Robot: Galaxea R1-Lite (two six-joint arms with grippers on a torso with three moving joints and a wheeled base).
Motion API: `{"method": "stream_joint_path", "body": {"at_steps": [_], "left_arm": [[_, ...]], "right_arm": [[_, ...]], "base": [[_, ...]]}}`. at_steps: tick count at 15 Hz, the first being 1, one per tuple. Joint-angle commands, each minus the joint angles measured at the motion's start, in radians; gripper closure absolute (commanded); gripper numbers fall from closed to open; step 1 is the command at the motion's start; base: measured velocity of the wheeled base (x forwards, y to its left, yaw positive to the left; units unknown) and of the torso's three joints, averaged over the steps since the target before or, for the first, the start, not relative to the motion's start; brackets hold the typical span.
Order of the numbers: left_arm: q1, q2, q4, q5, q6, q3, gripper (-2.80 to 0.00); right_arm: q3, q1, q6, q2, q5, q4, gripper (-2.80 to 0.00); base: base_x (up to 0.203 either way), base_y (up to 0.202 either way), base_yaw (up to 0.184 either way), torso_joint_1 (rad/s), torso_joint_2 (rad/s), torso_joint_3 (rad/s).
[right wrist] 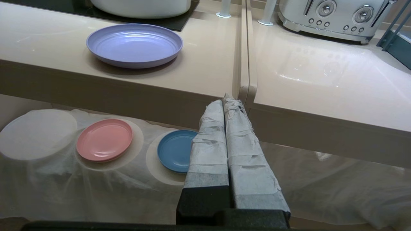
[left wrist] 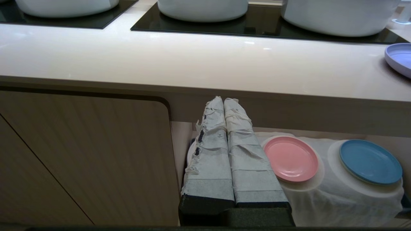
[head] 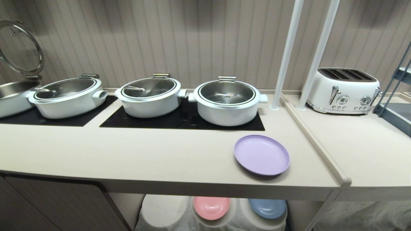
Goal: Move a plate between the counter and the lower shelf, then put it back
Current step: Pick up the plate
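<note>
The lilac plate (head: 261, 155) (right wrist: 134, 44) (left wrist: 399, 59) lies flat on the beige counter (head: 144, 150) near its front right corner, in front of the rightmost pot. Below the counter, the lower shelf (right wrist: 48, 179) is draped in white cloth with round humps. My left gripper (left wrist: 223, 100) is shut and empty, held low in front of the counter's edge. My right gripper (right wrist: 223, 100) is also shut and empty, below the seam between the counter and the adjoining surface. Neither arm shows in the head view.
A pink plate (right wrist: 104, 139) and a blue plate (right wrist: 175, 150) rest on two cloth humps; a third hump (right wrist: 37, 133) is bare. Three lidded white pots (head: 227, 100) sit on black cooktop panels. A white toaster (head: 343, 90), two white poles (head: 287, 51) and a grey-blue rack (head: 396, 96) stand at right.
</note>
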Motion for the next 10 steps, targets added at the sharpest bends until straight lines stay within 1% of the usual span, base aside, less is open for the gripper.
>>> {"method": "stream_joint_path", "body": {"at_steps": [1,8,9,10], "left_arm": [[0.001,0.001,0.0,0.0,-0.001,0.0,0.0],[0.0,0.001,0.0,0.0,-0.001,0.0,0.0],[0.0,0.001,0.0,0.0,-0.001,0.0,0.0],[0.0,0.001,0.0,0.0,-0.001,0.0,0.0]], "right_arm": [[0.0,0.0,-0.001,0.0,0.002,0.0,0.0],[0.0,0.0,-0.011,0.0,0.0,-0.002,0.0],[0.0,0.0,-0.027,0.0,0.0,-0.003,0.0],[0.0,0.0,-0.064,0.0,0.001,-0.005,0.0]], "base": [[0.0,0.0,0.0,0.0,0.0,0.0],[0.0,0.0,0.0,0.0,0.0,0.0],[0.0,0.0,0.0,0.0,0.0,0.0],[0.0,0.0,0.0,0.0,0.0,0.0]]}}
